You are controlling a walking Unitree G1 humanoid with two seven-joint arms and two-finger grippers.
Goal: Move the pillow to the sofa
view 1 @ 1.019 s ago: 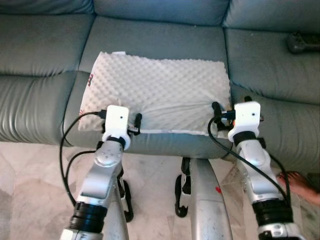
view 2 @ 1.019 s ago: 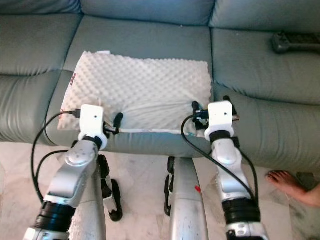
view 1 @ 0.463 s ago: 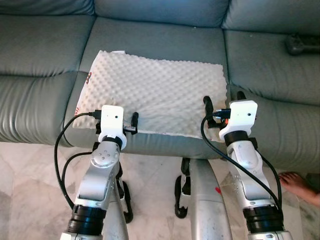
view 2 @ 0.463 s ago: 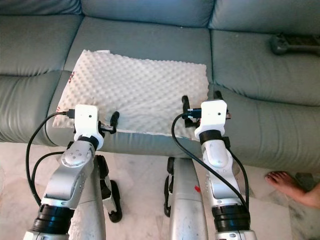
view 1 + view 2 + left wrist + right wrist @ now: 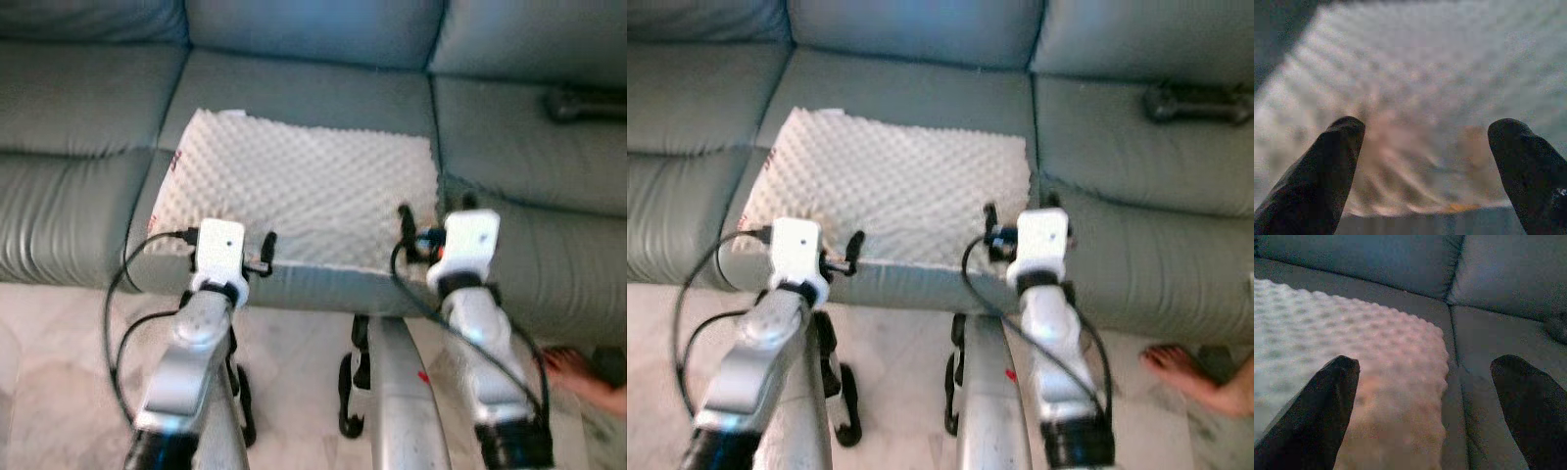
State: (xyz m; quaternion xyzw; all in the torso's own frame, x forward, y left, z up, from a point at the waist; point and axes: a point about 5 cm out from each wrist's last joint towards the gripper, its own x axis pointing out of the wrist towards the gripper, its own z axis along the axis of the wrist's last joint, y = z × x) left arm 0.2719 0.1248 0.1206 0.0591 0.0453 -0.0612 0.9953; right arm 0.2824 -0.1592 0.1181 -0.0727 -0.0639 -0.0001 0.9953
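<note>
The white dimpled pillow (image 5: 299, 196) lies flat on the grey sofa (image 5: 313, 78), at 12 o'clock from both claws. Left claw (image 5: 247, 257) and right claw (image 5: 438, 217) hang spread apart, holding nothing. It looks light, soft and floppy; probably best pinched along its near edge

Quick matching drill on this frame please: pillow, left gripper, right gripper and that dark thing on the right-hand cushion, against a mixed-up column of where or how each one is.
Things:
1. pillow
2. left gripper
3. right gripper
4. dark object

Descriptions:
A. lying alone on the right seat cushion
B. open, at the pillow's near right corner
C. flat on the middle seat of the sofa
D. open, at the pillow's near left edge

Pairs: 1-C, 2-D, 3-B, 4-A
</note>
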